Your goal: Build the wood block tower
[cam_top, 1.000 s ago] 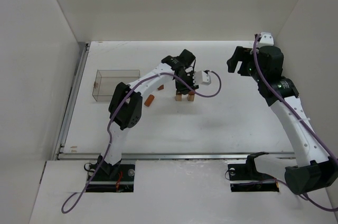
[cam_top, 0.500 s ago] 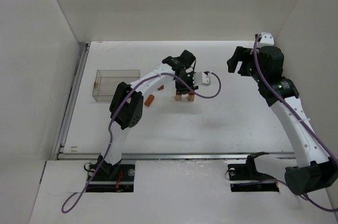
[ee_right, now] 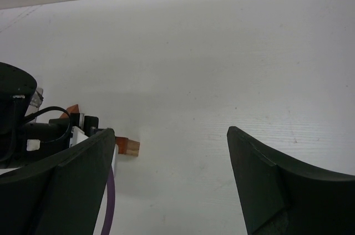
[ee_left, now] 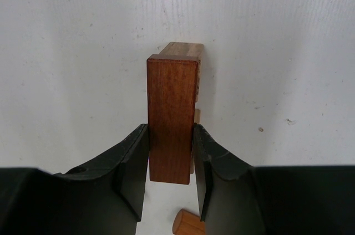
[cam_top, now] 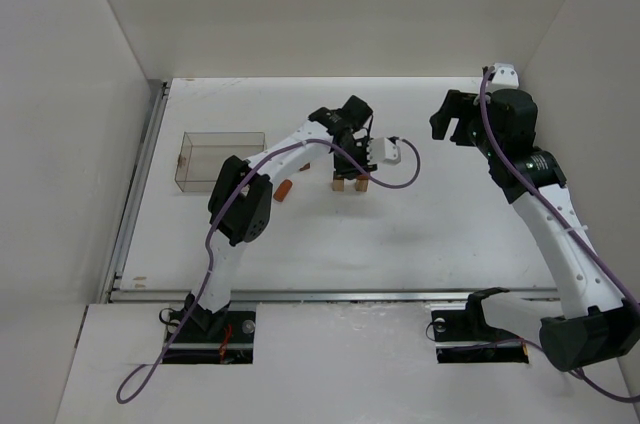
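My left gripper [ee_left: 171,138] is shut on a reddish-brown bar [ee_left: 172,102], with both fingers pressed against its long sides. The bar hangs over the small wood block tower [cam_top: 350,182] at the middle of the table. In the left wrist view a reddish block [ee_left: 186,50] and a tan edge show beneath the bar. My left gripper [cam_top: 352,151] sits right above the tower in the top view. My right gripper [cam_top: 452,116] is open and empty, raised at the back right, well away from the tower. In the right wrist view [ee_right: 169,174] a tan block end [ee_right: 131,147] shows at the left.
A clear plastic box [cam_top: 216,160] stands at the left. Two loose reddish blocks [cam_top: 284,190] [cam_top: 304,166] lie left of the tower. A round-ended wooden piece [ee_left: 186,224] lies on the table to the left of my left gripper. White walls close in both sides.
My left wrist has shifted very slightly over the tower, still holding the bar. The right arm has not moved.
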Robot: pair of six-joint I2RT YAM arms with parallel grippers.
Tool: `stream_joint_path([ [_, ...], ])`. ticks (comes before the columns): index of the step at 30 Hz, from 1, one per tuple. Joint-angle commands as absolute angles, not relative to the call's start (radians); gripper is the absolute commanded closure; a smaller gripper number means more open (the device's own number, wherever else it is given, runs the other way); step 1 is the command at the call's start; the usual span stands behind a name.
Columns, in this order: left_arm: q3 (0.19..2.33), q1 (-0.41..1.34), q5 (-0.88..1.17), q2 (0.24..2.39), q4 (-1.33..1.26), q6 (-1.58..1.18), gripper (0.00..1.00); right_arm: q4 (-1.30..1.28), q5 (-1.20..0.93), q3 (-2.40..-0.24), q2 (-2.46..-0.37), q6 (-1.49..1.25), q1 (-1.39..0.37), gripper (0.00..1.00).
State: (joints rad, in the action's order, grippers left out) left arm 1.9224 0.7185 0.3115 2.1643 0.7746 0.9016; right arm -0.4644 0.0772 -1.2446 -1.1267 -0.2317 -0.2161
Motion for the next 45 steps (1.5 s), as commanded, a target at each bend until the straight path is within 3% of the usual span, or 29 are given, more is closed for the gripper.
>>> stream_joint_path([
  [1, 1.928, 0.723, 0.334, 2.151, 0.782, 0.916, 1.0, -0.44, 0.067, -1.244, -1.104, -0.224, -0.21, 0.13],
  [45, 1.845, 0.704, 0.353, 2.065, 0.744, 0.887, 1.0, -0.44, 0.077, -1.244, -1.095, -0.215, -0.21, 0.13],
])
